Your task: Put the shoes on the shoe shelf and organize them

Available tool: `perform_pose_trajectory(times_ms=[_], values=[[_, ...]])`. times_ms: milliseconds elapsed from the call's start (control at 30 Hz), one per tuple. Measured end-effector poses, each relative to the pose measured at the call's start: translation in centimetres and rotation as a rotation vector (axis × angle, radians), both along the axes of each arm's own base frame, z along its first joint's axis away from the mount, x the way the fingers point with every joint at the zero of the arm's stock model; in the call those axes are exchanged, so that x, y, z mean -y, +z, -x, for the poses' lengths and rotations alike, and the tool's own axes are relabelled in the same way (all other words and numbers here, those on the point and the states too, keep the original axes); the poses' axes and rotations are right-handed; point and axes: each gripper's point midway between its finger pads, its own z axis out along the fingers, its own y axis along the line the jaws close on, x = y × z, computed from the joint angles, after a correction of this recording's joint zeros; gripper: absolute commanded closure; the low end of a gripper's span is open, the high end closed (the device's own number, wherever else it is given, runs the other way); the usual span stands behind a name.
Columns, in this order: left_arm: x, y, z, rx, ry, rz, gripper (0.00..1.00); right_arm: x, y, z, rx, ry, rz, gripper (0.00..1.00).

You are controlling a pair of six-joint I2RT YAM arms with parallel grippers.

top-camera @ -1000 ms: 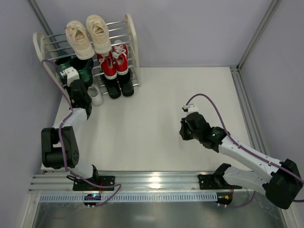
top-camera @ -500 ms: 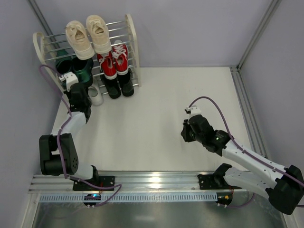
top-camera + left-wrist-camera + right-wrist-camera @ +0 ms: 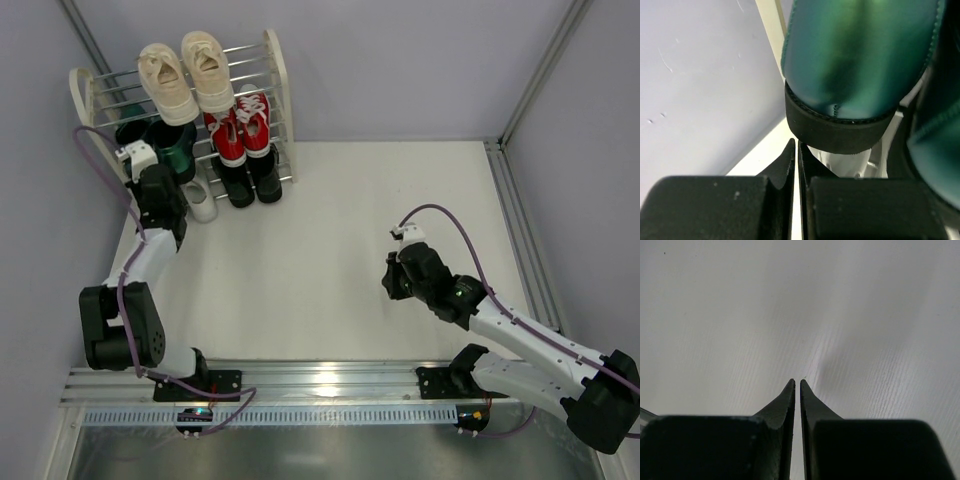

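Shoes sit on most tiers of the shoe shelf (image 3: 279, 78), which stands in the far left corner of the bench (image 3: 330, 220) against the wall. The beige lace-up sneakers (image 3: 186, 74) lie side by side on the top tier. One tier down, the red canvas sneakers (image 3: 241, 128) take the right half and the dark green loafers (image 3: 170, 147) the left. The glossy black dress shoes (image 3: 251, 177) stand below the red pair at the shelf's foot. Just left of them one white sneaker (image 3: 203, 204) shows, partly hidden by the left arm; whether it rests on the lowest rods or on the bench cannot be told. The left hand (image 3: 795, 146) is up close against the shelf's left side: its wrist view shows the fingers pressed almost together with nothing between them, just below the black-soled heel of a green loafer, with a cream upright of the shelf beside it. The right hand (image 3: 797, 382) is well apart from the shelf, low over bare bench on the right side, its fingers likewise drawn to a thin slit and gripping nothing.
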Motion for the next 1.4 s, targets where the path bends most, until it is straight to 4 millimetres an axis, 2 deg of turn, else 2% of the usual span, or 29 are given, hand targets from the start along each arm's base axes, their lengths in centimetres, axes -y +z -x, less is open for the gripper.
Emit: perform_pose_trajectory(times_ms=[133, 267, 367, 667, 800, 900, 1000, 1200, 1400], values=[[-1.6, 0.6, -0.8, 0.01, 0.028, 0.002, 1.0, 0.1, 0.1, 0.0, 0.003, -0.005, -0.001, 0.92], [-2.6, -0.6, -1.4, -0.023, 0.042, 0.015, 1.0, 0.2, 0.3, 0.0, 0.011, -0.012, -0.003, 0.92], [-2.5, -1.7, -1.4, -0.053, 0.029, 0.029, 1.0, 0.3, 0.3, 0.0, 0.012, -0.015, -0.001, 0.92], [-1.6, -2.9, -1.3, -0.048, -0.006, 0.083, 1.0, 0.5, -0.1, 0.2, 0.007, -0.015, 0.003, 0.92], [-1.3, -1.4, -0.3, -0.003, 0.004, 0.116, 0.99, 0.6, 0.0, 0.3, 0.013, -0.017, -0.003, 0.92], [-1.3, 0.7, 1.0, 0.049, 0.035, 0.138, 0.91, 0.6, 0.1, 0.3, 0.015, -0.017, -0.007, 0.92], [-1.3, 1.3, 1.8, 0.054, 0.061, 0.159, 0.85, 0.6, 0.1, 0.3, 0.017, -0.018, -0.011, 0.92], [-0.9, -1.1, 3.2, -0.025, 0.094, 0.224, 0.78, 0.6, 0.5, 0.4, 0.024, -0.022, -0.03, 0.92], [-0.1, -3.3, 4.6, -0.099, 0.106, 0.294, 0.85, 0.7, 0.3, 0.7, 0.024, -0.028, -0.044, 0.92]])
